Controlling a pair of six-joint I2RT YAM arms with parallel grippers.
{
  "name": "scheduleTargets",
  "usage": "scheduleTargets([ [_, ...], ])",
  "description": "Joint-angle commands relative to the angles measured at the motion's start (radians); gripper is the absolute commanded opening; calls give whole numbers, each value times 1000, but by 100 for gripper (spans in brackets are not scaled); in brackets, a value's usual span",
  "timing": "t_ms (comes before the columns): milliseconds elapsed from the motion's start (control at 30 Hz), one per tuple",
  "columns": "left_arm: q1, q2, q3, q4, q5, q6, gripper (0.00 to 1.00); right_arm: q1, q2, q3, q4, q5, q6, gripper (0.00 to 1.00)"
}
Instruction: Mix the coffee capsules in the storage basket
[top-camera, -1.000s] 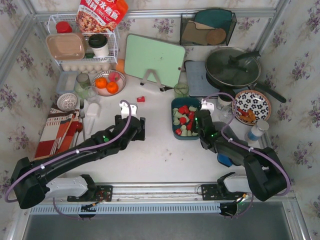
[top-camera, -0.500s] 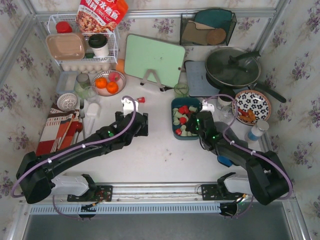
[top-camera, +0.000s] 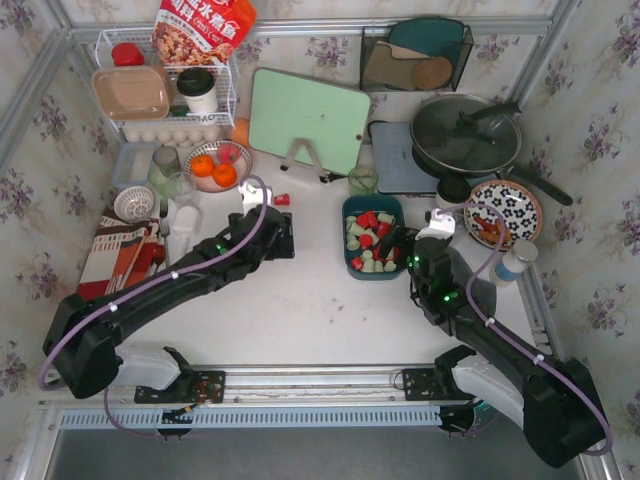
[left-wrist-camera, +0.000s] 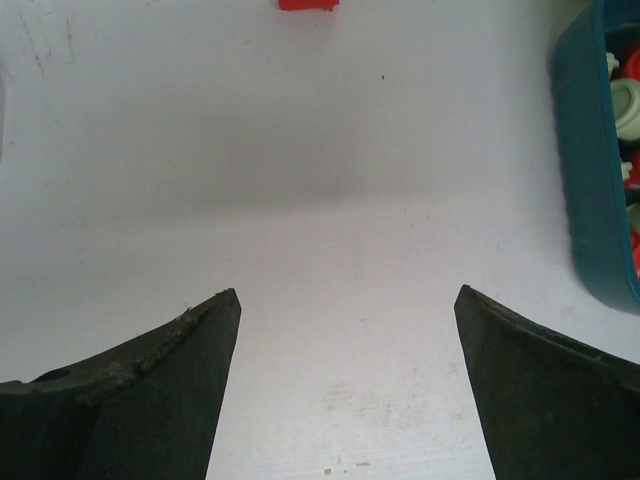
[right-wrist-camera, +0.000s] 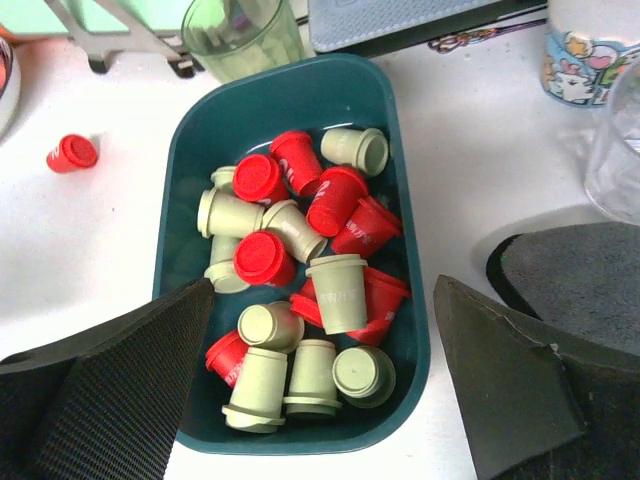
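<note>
The dark teal storage basket (top-camera: 372, 275) sits right of the table's centre. It holds several red and pale green coffee capsules (right-wrist-camera: 338, 290), jumbled together, some upright and some on their sides. My right gripper (right-wrist-camera: 323, 282) hangs open over the basket's near end (right-wrist-camera: 290, 95), with nothing between its fingers. In the top view the right gripper (top-camera: 402, 246) is at the basket's right side. One loose red capsule (top-camera: 282, 198) lies on the table left of the basket. My left gripper (left-wrist-camera: 347, 292) is open and empty over bare table, near that capsule (left-wrist-camera: 307, 4), with the basket (left-wrist-camera: 590, 180) to its right.
A green glass cup (right-wrist-camera: 240, 30) stands just behind the basket. A mug (right-wrist-camera: 590, 50) and a clear glass (right-wrist-camera: 620, 140) stand to its right. A fruit plate (top-camera: 217, 165), cutting board (top-camera: 308, 120), lidded pan (top-camera: 465, 135) and floral plate (top-camera: 503, 212) line the back.
My right gripper has opened wide and risen at the right side of the basket. The left arm has moved farther out toward the loose red capsule and opened a little.
</note>
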Motion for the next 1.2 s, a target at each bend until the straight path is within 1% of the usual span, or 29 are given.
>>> scheduleTargets([
  [0,68,47,39,59,121,29,91,1,-44,-29,62,79,33,100],
  [100,106,125,85,87,165,58,90,1,-51,-42,78,108,34,100],
  [200,130,203,165,85,172,105,91,1,-40,-45,81,162,42,100],
  [300,151,300,256,67,176,147,91,0,-25,-45,30,260,145,100],
  [333,160,328,280,63,180,158,90,0,-25,-48,20,269,159,100],
  [467,205,447,372,44,216,186,90,1,-45,-55,43,227,111,100],
  [700,293,640,509,14,340,180,90,0,-110,-108,113,160,70,100],
  [833,321,687,542,39,358,199,90,0,-119,-120,134,125,56,100],
  [1000,352,724,577,52,392,215,90,1,-94,-109,133,100,53,100],
  [1167,371,741,569,84,437,218,88,1,-85,-106,131,94,54,100],
])
